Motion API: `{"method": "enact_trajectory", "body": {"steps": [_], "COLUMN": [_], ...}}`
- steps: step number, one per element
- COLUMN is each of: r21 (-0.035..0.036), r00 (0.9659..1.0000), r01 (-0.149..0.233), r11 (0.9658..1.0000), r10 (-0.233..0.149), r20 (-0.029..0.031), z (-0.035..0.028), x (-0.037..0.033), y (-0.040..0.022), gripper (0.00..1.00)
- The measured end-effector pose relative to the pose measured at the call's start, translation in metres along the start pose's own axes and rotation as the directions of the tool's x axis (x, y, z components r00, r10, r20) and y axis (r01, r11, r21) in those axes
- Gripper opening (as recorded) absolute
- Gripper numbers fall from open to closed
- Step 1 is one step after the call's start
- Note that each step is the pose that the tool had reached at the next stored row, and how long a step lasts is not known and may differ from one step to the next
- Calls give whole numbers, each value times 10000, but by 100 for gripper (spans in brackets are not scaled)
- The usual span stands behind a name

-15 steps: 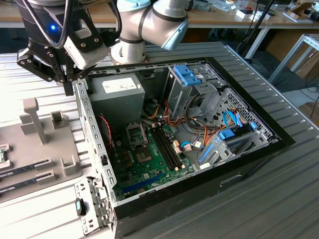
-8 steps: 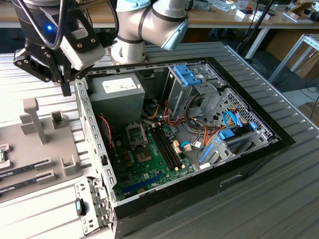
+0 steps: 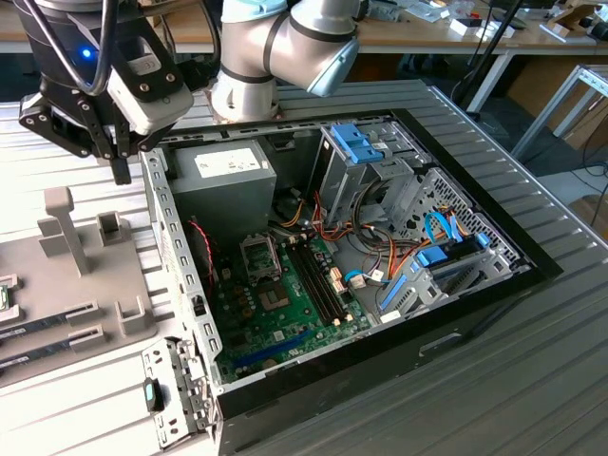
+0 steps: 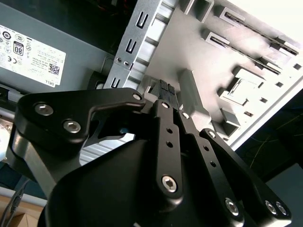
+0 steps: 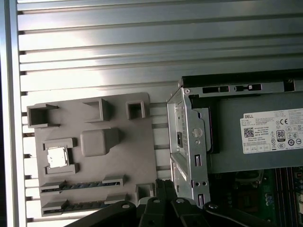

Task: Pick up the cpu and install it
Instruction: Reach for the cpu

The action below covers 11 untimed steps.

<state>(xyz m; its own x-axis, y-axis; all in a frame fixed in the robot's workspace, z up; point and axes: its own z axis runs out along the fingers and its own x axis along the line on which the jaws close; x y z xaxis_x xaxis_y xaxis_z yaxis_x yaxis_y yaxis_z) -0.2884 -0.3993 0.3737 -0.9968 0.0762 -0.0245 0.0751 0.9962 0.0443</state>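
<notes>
Pincer: black two-finger gripper [image 5: 163, 183], tips pressed together, empty, beside the case wall.
Chip: small square silver-topped cpu [image 5: 57, 157], seated in grey plastic tray [image 5: 137, 156], apart from gripper.
Barrier: perforated metal case wall [image 5: 187, 142] between tray and green motherboard [image 3: 285, 318].

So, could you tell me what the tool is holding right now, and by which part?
Nothing is held: the tool is shut with nothing between its tips, and the cpu lies in its grey holder.
</notes>
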Motion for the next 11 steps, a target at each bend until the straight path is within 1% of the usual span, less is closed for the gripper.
{"method": "enact_trajectory", "body": {"steps": [11], "r21": [0], "r00": [10000], "r01": [-1], "r11": [10000], "r10": [1], "r20": [0], "z": [-1], "x": [31], "y": [-2], "gripper": [11]}}
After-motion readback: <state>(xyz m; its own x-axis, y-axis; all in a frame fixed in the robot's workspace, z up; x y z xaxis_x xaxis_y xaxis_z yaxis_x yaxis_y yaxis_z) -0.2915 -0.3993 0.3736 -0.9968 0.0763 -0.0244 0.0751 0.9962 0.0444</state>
